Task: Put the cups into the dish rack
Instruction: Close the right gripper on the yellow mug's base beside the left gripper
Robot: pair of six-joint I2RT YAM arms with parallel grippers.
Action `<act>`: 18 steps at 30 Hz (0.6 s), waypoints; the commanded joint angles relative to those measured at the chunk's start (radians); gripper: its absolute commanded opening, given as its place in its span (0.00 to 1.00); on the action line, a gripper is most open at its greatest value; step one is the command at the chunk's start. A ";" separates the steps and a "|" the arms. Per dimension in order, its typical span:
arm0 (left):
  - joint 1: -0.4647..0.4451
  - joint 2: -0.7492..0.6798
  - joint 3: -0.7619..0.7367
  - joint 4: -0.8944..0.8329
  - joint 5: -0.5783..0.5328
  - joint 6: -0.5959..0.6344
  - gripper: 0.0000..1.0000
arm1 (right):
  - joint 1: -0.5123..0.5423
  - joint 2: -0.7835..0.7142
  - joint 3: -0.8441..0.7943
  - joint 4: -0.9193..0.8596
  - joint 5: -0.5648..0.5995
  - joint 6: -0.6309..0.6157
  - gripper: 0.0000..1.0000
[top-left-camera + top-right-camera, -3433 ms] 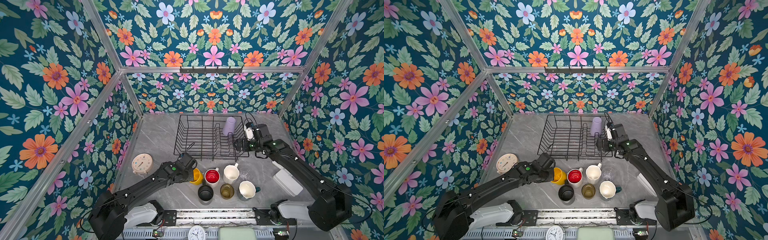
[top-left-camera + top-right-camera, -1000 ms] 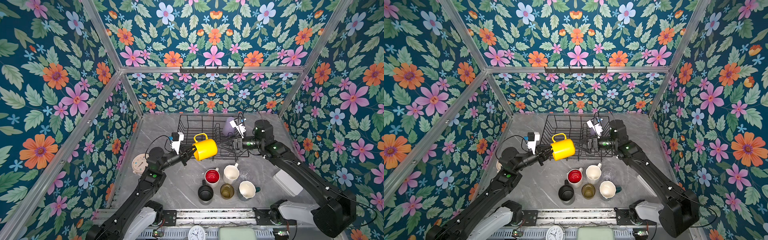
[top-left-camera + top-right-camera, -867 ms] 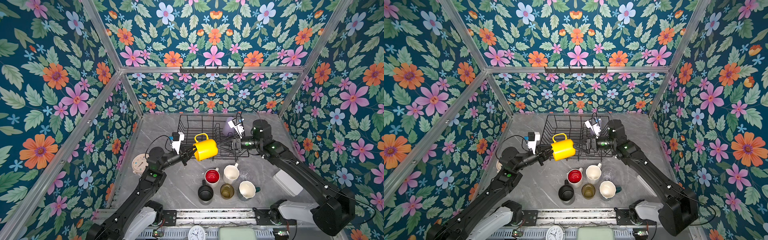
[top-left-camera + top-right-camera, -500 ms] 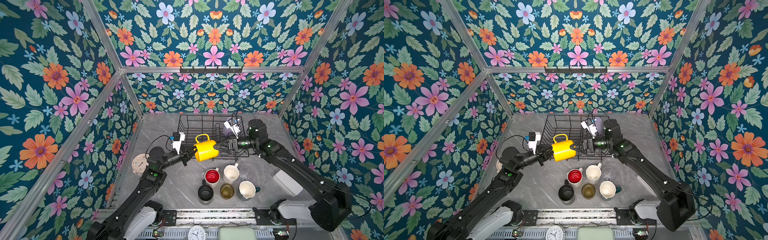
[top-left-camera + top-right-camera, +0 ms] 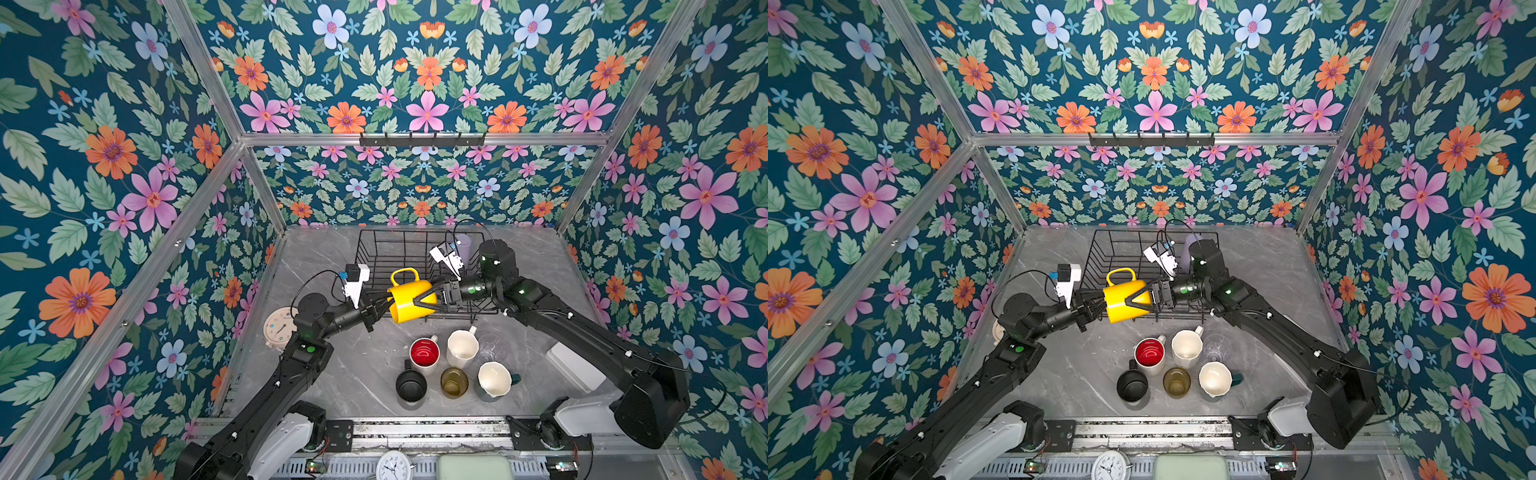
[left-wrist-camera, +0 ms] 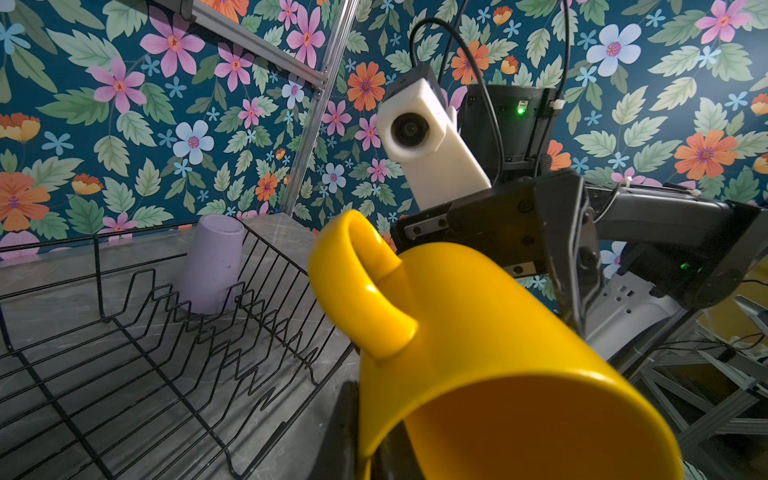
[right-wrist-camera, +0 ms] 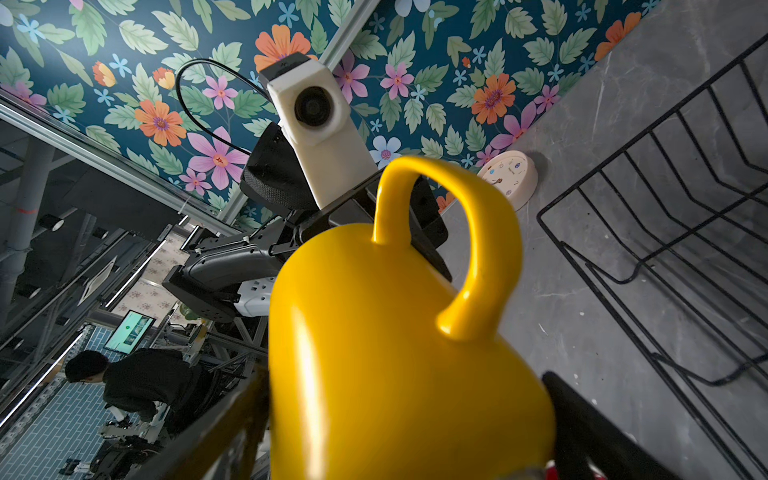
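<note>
The yellow mug [image 5: 409, 299] [image 5: 1123, 301] hangs on its side, handle up, just in front of the dish rack [image 5: 374, 253]. My left gripper [image 5: 384, 305] [image 6: 370, 457] is shut on its rim. My right gripper [image 5: 417, 301] [image 7: 407, 415] is open, one finger on each side of the mug's base end. A lilac tumbler [image 5: 464, 245] [image 6: 212, 262] stands upside down in the rack's far right corner. On the table stand the red-inside mug [image 5: 424, 353], cream mug [image 5: 461, 347], clear glass [image 5: 490, 353], black mug [image 5: 410, 386], amber glass [image 5: 454, 382] and teal mug [image 5: 494, 379].
A round cream clock [image 5: 277, 328] lies by the left wall. A white box [image 5: 575, 368] sits at the right under my right arm. A black hook rail [image 5: 422, 139] hangs on the back wall. Flowered walls close in three sides.
My right gripper has moved left from the rack until its open fingers straddle the mug's base. The left gripper has lifted the mug off the table.
</note>
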 commanded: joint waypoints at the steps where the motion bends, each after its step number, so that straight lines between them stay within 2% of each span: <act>1: 0.001 0.002 0.007 0.119 0.024 -0.028 0.00 | 0.011 0.009 0.008 0.037 0.009 0.013 0.98; 13: 0.001 0.034 0.000 0.219 0.045 -0.089 0.00 | 0.029 0.022 0.006 0.056 -0.011 0.030 0.89; 15: 0.002 0.041 -0.003 0.245 0.053 -0.103 0.00 | 0.030 0.022 0.005 0.065 -0.018 0.034 0.84; 18: 0.001 0.053 -0.007 0.279 0.066 -0.120 0.00 | 0.030 0.019 0.005 0.068 -0.020 0.036 0.70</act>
